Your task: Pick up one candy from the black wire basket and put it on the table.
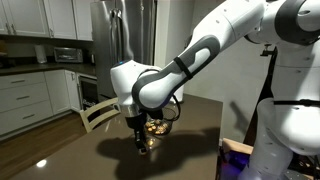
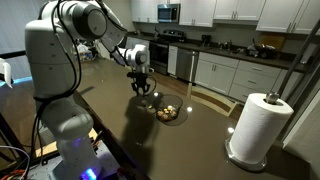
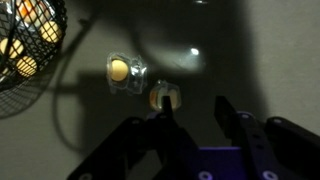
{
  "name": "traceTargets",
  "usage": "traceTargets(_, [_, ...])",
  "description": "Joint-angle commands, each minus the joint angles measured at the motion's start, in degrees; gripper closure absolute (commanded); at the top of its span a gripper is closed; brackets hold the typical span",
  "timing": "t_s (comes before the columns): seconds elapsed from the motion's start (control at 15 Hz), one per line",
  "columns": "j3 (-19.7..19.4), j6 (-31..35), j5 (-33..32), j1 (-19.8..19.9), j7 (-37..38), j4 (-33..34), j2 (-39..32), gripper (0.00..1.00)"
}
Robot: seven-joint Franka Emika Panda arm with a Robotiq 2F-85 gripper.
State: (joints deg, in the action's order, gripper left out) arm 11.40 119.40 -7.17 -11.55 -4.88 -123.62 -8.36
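Observation:
The black wire basket (image 3: 28, 45) holds several gold-wrapped candies; it shows at the top left of the wrist view and in both exterior views (image 2: 168, 112) (image 1: 160, 125). Two wrapped candies lie on the dark brown table (image 3: 260, 60): one (image 3: 122, 70) near the basket, one (image 3: 163, 96) just past my left fingertip. My gripper (image 3: 195, 108) is open and empty, above the table beside the basket (image 2: 141, 88) (image 1: 140, 143).
A white paper-towel roll (image 2: 259, 125) stands on the table near its edge. A chair back (image 1: 100, 115) sits at the table's far side. Kitchen cabinets and a black countertop (image 2: 235, 50) lie beyond.

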Motion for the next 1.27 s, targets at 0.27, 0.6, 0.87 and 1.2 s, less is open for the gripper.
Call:
traceTargets(0.27, [0.51,-0.1,-0.38,-0.6,0.62,-0.44,1.14,0.01])
traceTargets(0.6, [0.57,0.28,-0.41,-0.66,0.2,-1.62,3.09,0.0])
traceTargets(0.87, [0.67,0.55,-0.67,-0.82,0.56,-2.8,4.86,0.0])
traceTargets(1.2, [0.69,-0.14,-0.09,-0.7,0.04,-1.59,3.78,0.0])
